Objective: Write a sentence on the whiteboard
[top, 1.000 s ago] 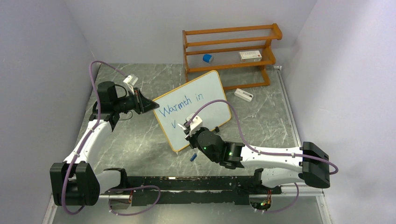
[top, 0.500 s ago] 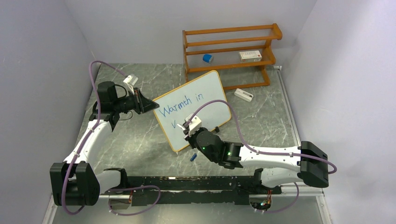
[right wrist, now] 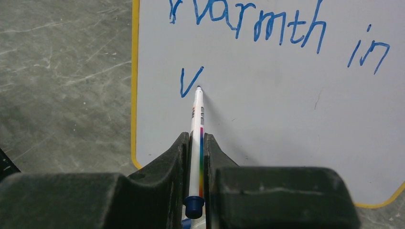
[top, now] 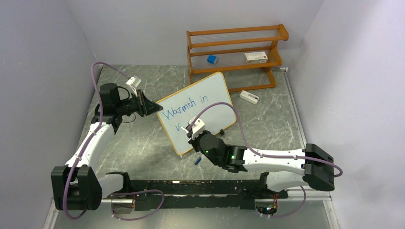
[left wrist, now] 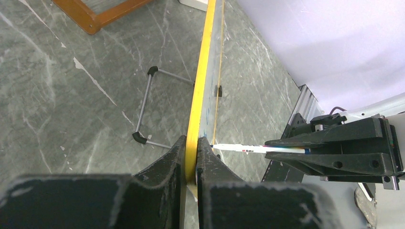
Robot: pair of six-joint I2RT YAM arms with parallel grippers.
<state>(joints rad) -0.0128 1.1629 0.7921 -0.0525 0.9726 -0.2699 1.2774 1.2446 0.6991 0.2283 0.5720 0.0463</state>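
Top: whiteboard [top: 205, 102] stands tilted mid-table [top: 143, 143]; left gripper [top: 154, 108] at its left edge, right gripper [top: 190, 132] at its face.
Left wrist: jaws clenched on the whiteboard's yellow frame.
Right wrist: jaws grasp marker [right wrist: 197, 119], tip touching whiteboard beside "v", under sentence [right wrist: 267, 24] "Warmth in".

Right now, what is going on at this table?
The left arm steadies the whiteboard, its jaws shut on the yellow edge. The right arm grips a marker in shut jaws, with the tip at the board. The sentence reads "Warmth in", with a "v" begun underneath.
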